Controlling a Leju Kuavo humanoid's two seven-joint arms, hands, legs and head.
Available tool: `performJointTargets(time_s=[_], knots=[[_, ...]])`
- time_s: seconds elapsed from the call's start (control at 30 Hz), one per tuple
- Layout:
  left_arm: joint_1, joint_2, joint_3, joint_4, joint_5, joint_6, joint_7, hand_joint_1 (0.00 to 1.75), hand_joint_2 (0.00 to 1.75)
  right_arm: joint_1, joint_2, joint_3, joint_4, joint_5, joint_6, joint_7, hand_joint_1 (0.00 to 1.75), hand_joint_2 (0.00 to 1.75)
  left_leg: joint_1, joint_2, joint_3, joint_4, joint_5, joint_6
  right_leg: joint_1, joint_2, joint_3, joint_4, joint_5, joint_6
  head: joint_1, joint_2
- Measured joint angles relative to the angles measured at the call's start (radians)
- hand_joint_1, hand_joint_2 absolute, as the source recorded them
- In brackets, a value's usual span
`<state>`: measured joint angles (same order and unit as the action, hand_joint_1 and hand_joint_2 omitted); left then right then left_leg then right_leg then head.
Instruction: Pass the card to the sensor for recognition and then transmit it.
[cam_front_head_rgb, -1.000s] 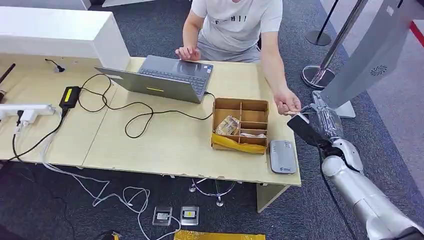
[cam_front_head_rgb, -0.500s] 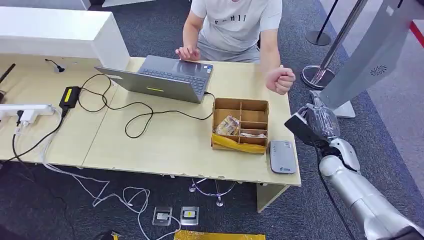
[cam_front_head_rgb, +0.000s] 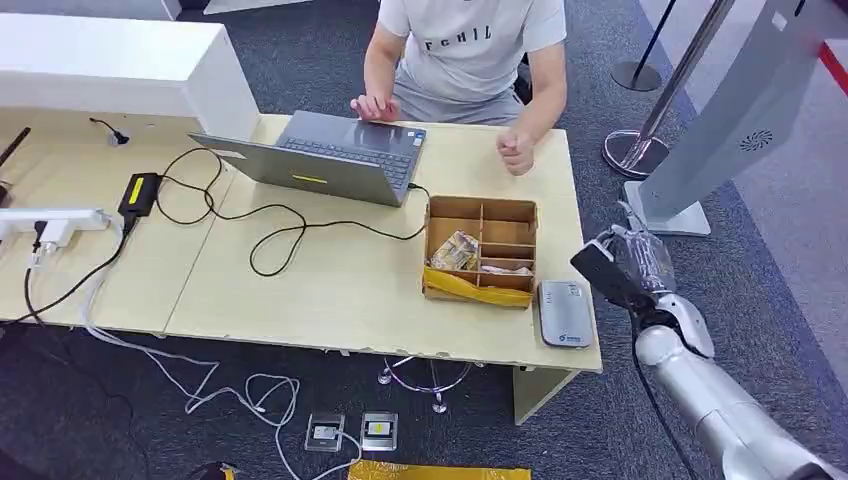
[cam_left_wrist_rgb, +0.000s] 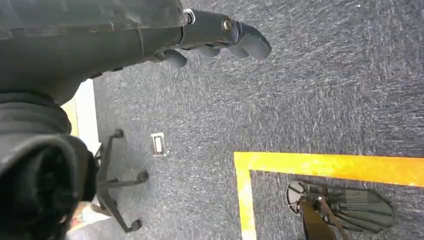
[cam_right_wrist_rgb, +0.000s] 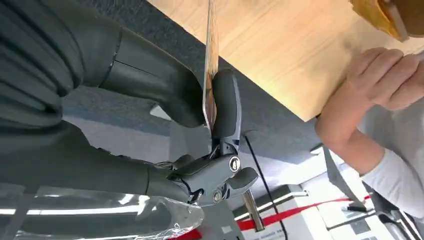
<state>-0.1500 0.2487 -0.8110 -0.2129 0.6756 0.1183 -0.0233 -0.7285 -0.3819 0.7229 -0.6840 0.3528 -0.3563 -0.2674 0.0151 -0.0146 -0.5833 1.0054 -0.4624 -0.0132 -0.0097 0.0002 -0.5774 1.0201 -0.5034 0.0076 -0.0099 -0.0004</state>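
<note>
My right hand (cam_front_head_rgb: 640, 262) hovers just off the table's right edge, pinching a card (cam_front_head_rgb: 601, 270) between thumb and finger. In the right wrist view the card (cam_right_wrist_rgb: 210, 55) stands edge-on between the thumb (cam_right_wrist_rgb: 165, 85) and a finger (cam_right_wrist_rgb: 226, 105). The grey card sensor (cam_front_head_rgb: 565, 313) lies flat on the table's near right corner, a little to the left of and below the card. My left hand (cam_left_wrist_rgb: 220, 35) hangs over the grey carpet, holding nothing.
A person sits at the far side with one hand (cam_front_head_rgb: 515, 152) raised over the table and the other at a laptop (cam_front_head_rgb: 330, 155). A cardboard divider box (cam_front_head_rgb: 482, 250) stands beside the sensor. Cables cross the table's left half. A grey kiosk (cam_front_head_rgb: 730, 110) stands to the right.
The person has let go of the card and drawn that hand back towards their body. My right hand, holding the card, has come slightly nearer and lower.
</note>
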Motion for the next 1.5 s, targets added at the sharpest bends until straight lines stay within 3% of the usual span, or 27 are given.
performJointTargets(time_s=[0.53, 0.9, 1.5], knots=[[0.001, -0.001, 0.000, 0.000, 0.018, 0.019, 0.005, 0.00, 0.00, 0.064, 0.038, -0.016, 0.043, -0.055, -0.002, -0.027, 1.75, 1.75, 0.000, 0.000, 0.000, 0.000, 0.000, 0.000, 0.000, 0.000, 0.000, 0.000, 0.000, 0.000, 0.000, 0.000], [0.001, -0.001, 0.000, 0.000, 0.026, 0.020, 0.025, 0.00, 0.00, 0.145, 0.064, -0.016, -0.009, -0.103, -0.014, 0.008, 1.75, 1.75, 0.000, 0.000, 0.001, 0.000, 0.000, 0.000, 0.000, 0.000, 0.001, 0.000, 0.000, 0.000, 0.000, 0.000], [0.001, 0.000, 0.000, 0.000, 0.037, 0.027, 0.016, 0.00, 0.00, 0.183, 0.041, -0.027, -0.072, -0.160, -0.010, 0.034, 1.75, 1.75, 0.000, 0.001, 0.002, 0.000, 0.000, 0.000, 0.000, 0.001, 0.002, 0.000, 0.000, 0.000, 0.000, 0.000]])
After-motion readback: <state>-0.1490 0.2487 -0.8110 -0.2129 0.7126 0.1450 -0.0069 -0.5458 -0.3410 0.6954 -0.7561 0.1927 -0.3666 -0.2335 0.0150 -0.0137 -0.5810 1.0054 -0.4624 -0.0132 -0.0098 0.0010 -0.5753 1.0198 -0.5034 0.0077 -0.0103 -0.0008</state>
